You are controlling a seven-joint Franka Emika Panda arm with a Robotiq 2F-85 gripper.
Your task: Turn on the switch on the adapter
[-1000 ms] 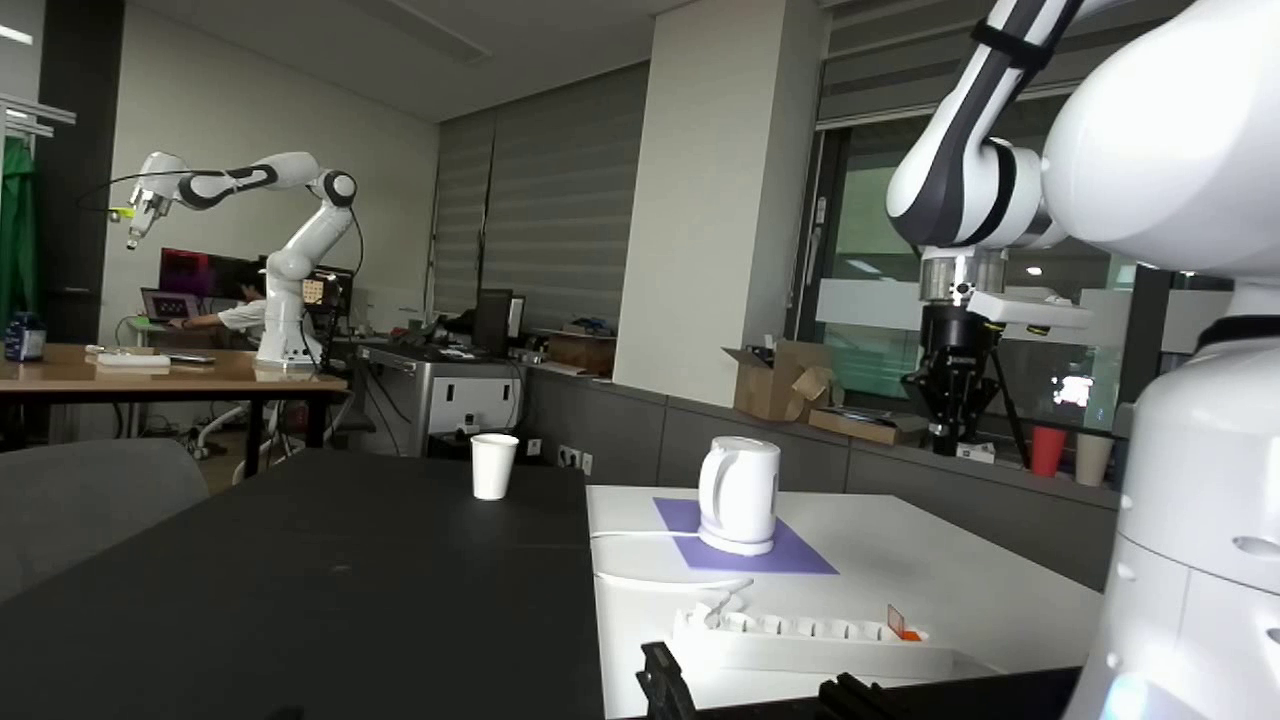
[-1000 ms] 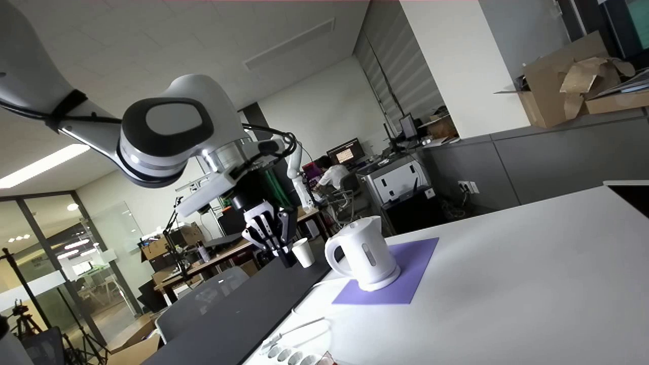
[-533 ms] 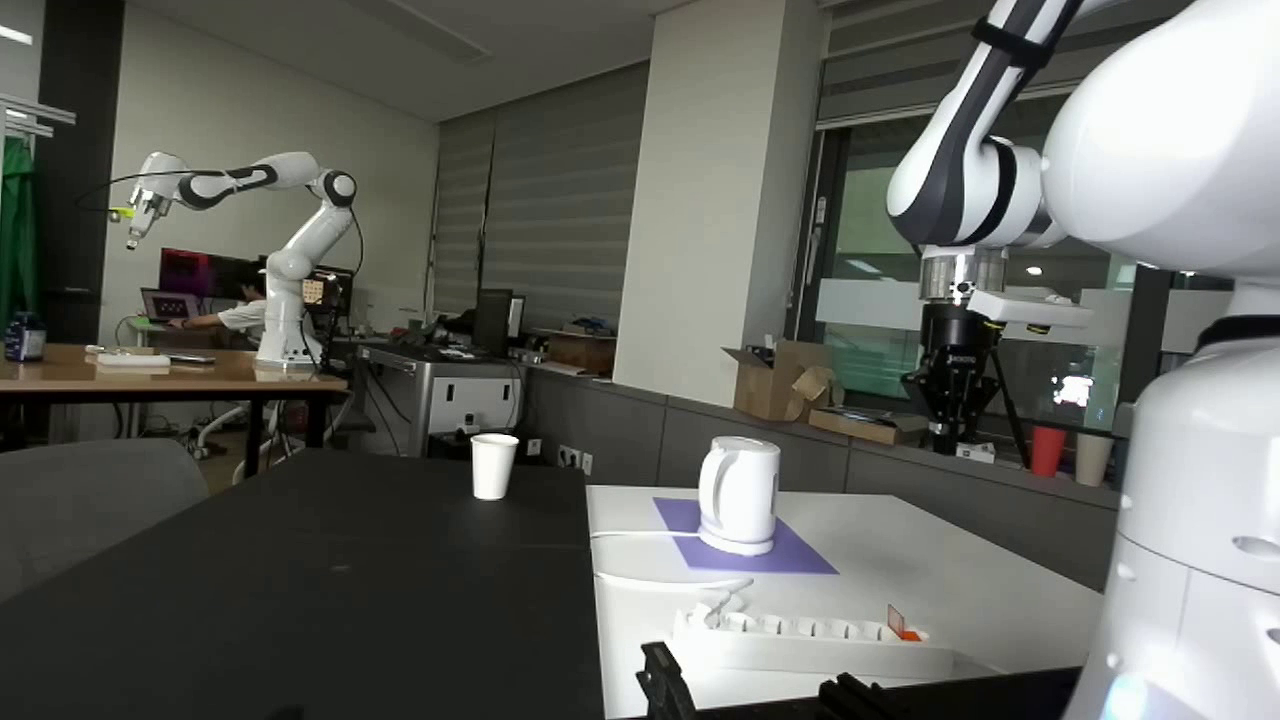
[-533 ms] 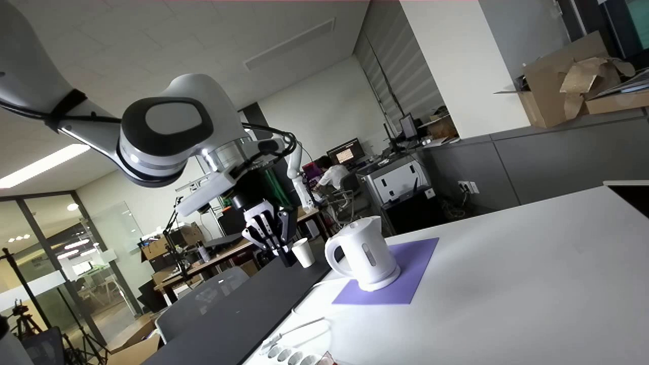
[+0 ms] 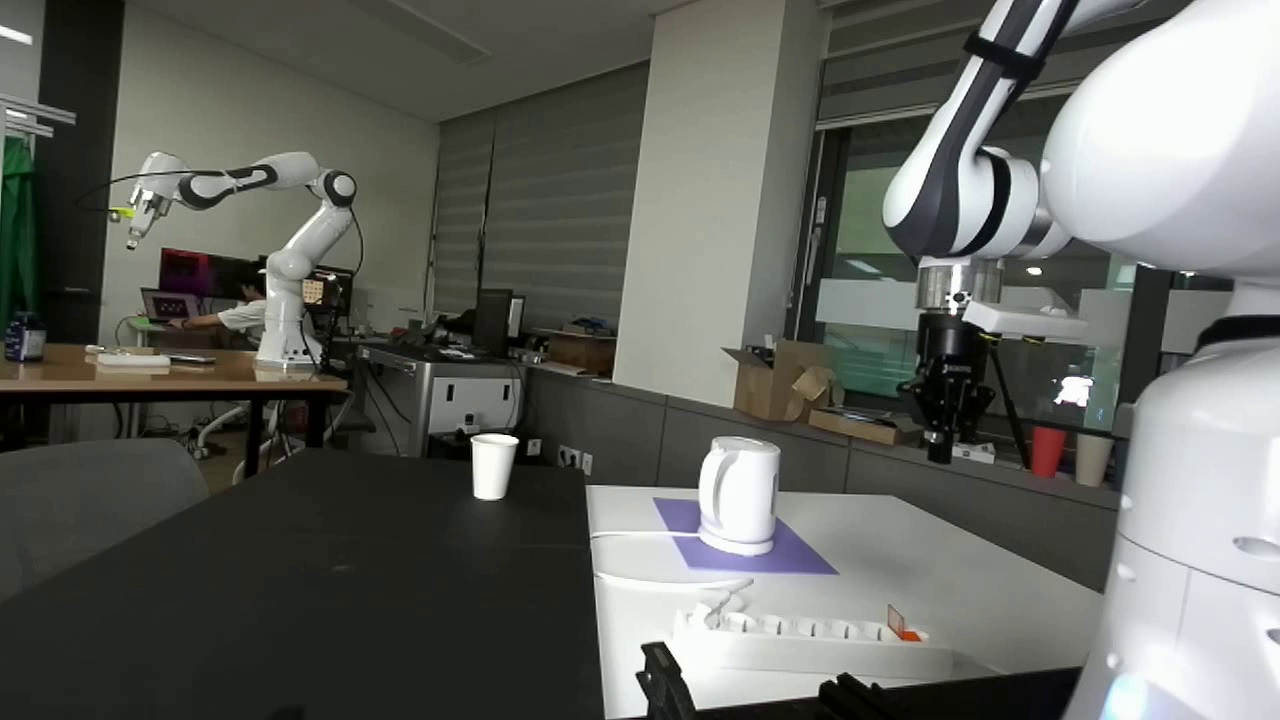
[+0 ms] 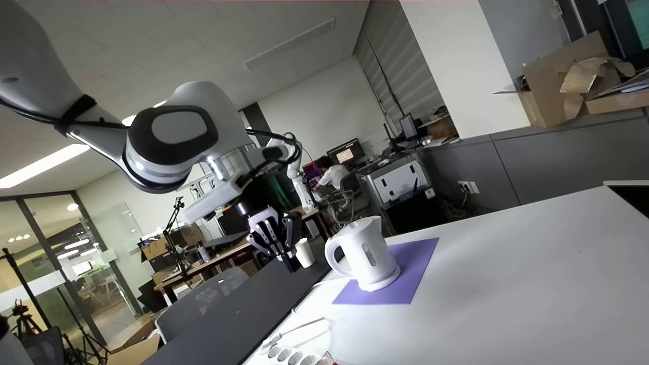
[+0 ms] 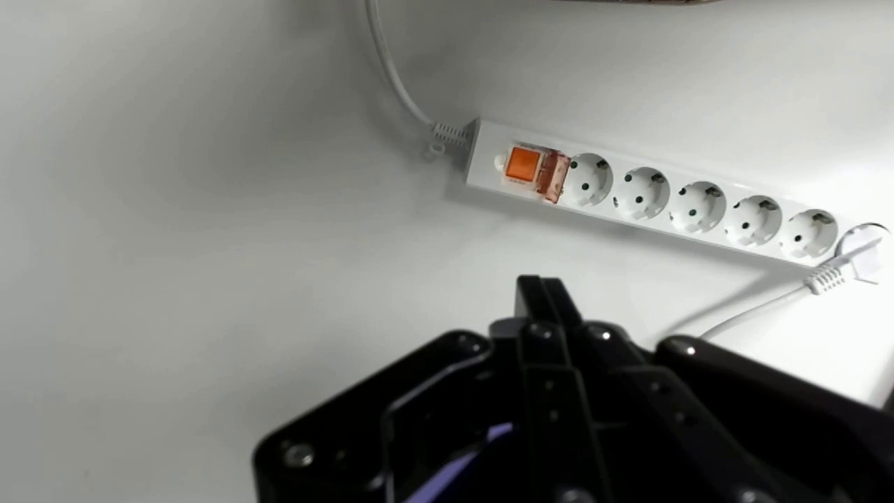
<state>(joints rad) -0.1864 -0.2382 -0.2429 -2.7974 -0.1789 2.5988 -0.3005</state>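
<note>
My hand point(image 7: 541, 282) is closed. Its 2 black fingertips point(image 7: 529, 297) touch each other, with just a thin line between them, and they point down. I hold it up in the air, higher than the adapter point(image 7: 668, 209) and well apart from it. The adapter is a long white bar lying on a white table point(image 5: 960, 560). The switch point(image 7: 522, 164) is a small orange square in the top of the adapter, close to 1 end. I can't tell if it is on. At the same end of the adapter, a see-through reddish flap point(image 7: 553, 176) stands tipped up. Next along the adapter come 5 round sockets point(image 7: 697, 207) in a row, and a white plug point(image 7: 866, 260) sits at the adapter's far end. A white cord point(image 7: 391, 73) comes out of the adapter at its switch end. In both exterior views, a white kettle point(image 5: 742, 490) stands past the adapter, with a purple mat point(image 5: 800, 560) under it. A white cup point(image 5: 492, 468) stands on a black table point(image 5: 380, 590), well apart from the adapter. In an exterior view, another white robot arm point(image 5: 308, 245) stands far behind the adapter.
</note>
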